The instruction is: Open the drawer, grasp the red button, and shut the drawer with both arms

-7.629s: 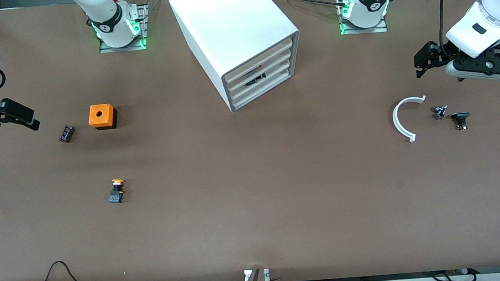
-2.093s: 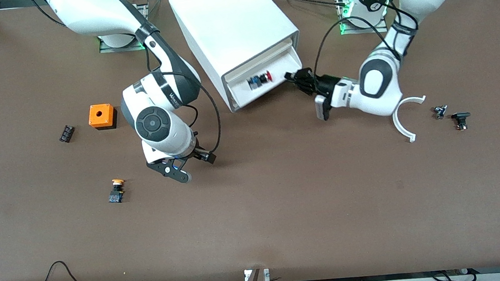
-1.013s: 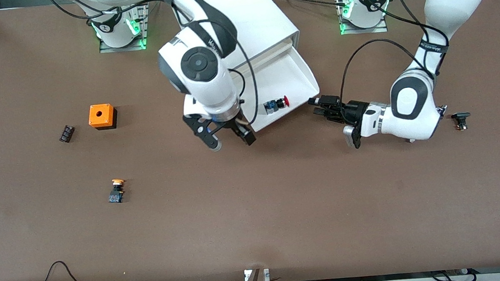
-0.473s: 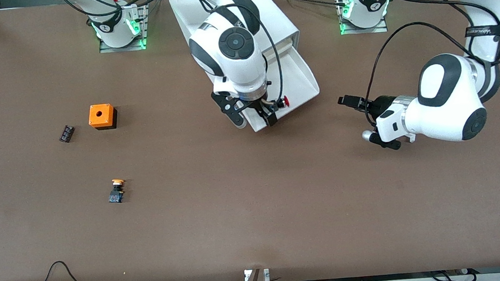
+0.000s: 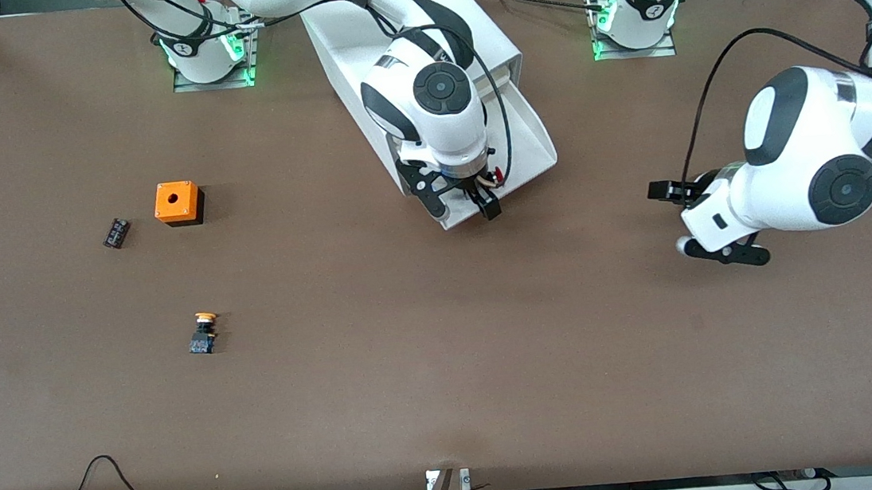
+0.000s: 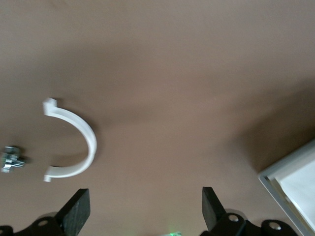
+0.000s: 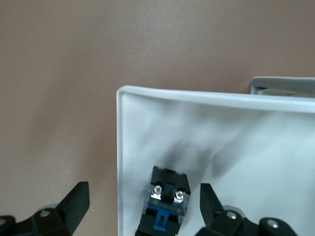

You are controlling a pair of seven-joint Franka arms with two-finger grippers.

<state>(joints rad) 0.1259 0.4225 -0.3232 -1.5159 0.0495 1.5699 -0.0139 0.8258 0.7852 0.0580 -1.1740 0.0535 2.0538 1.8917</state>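
Drawer [image 5: 529, 136] stands pulled well out of the white cabinet [image 5: 384, 34], its cream front toward the front camera. Right gripper [image 5: 464, 202] hangs directly over the drawer's front end with its fingers spread wide and nothing between them yet. Seen from the right wrist, the button [image 7: 165, 204] lies on the drawer floor [image 7: 236, 147] just between those spread fingers; its black-and-blue body with two screws shows clearly, though in the front view only a sliver of red cap [image 5: 499, 178] peeks past the wrist, so I can't quite say how it lies. Left gripper [image 5: 693, 216] is up over bare table [image 5: 447, 356] toward the left arm's end, also released and empty. Its wrist view looks down on a white curved piece [image 6: 76, 147] and a small metal part [image 6: 11, 158]. Toward the right arm's end sit an orange cube [image 5: 177, 203], a small black block [image 5: 116, 233] and an orange-capped button [image 5: 204, 333].
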